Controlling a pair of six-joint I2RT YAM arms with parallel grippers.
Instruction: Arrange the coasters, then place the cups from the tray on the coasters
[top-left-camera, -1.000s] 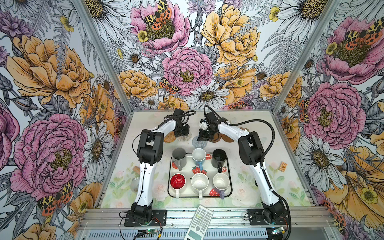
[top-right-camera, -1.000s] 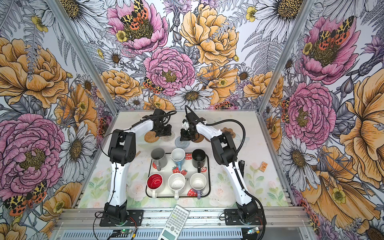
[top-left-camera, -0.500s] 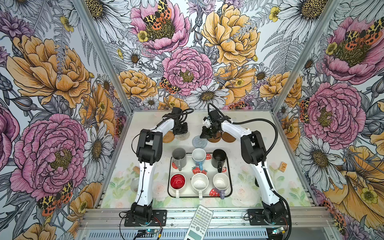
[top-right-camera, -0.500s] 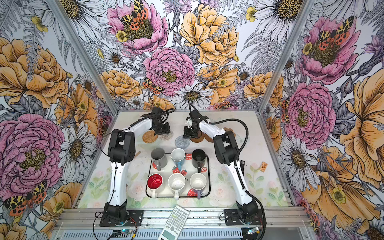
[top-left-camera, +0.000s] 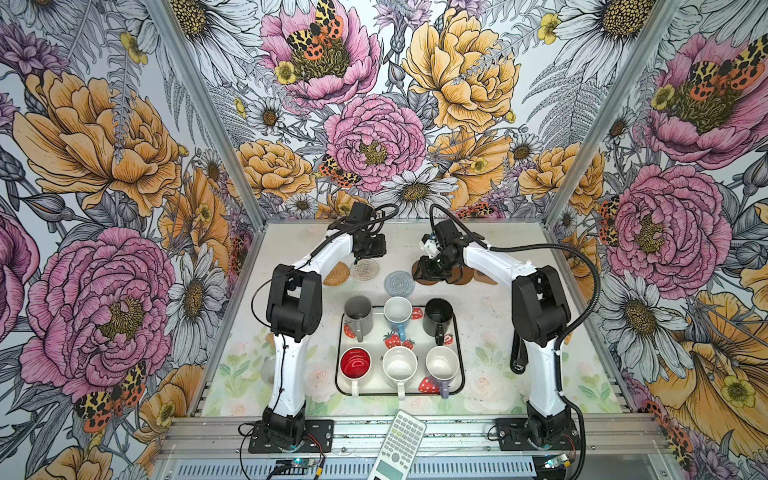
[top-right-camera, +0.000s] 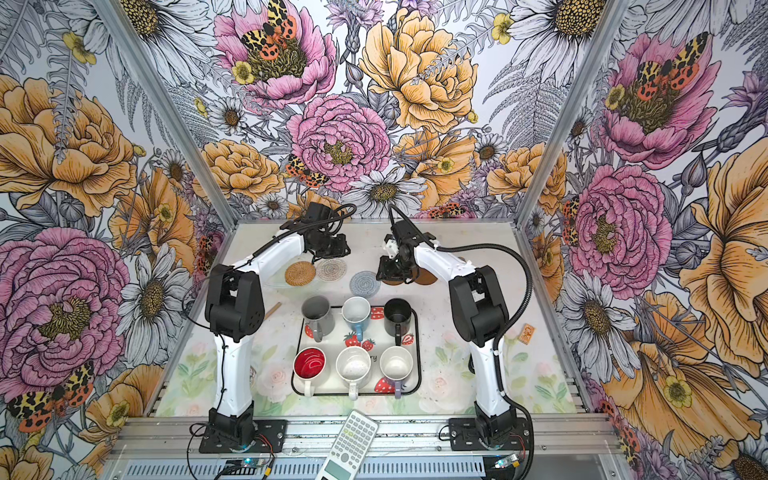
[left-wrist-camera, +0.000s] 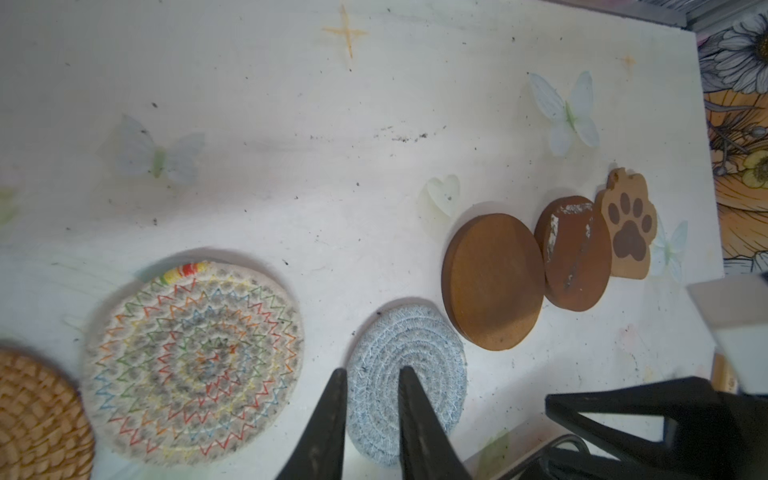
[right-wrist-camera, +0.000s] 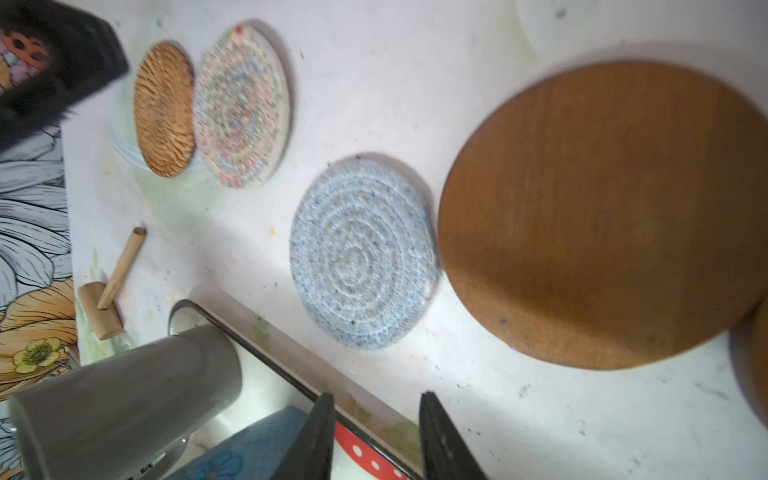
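Coaster step looks basically done: the coasters (top-left-camera: 399, 283) sit in a row on the surface behind the tray (top-left-camera: 378, 334). Left jaws and right jaws are both parted, empty. All six cups (top-left-camera: 398, 309) sit on the tray, so next up is probably grabbing a mug.

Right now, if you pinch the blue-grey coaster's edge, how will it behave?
The blue-grey coaster looks like coiled rope, so it probably droops when lifted. It lies thin and flat on the table, so it likely slides rather than rolls.
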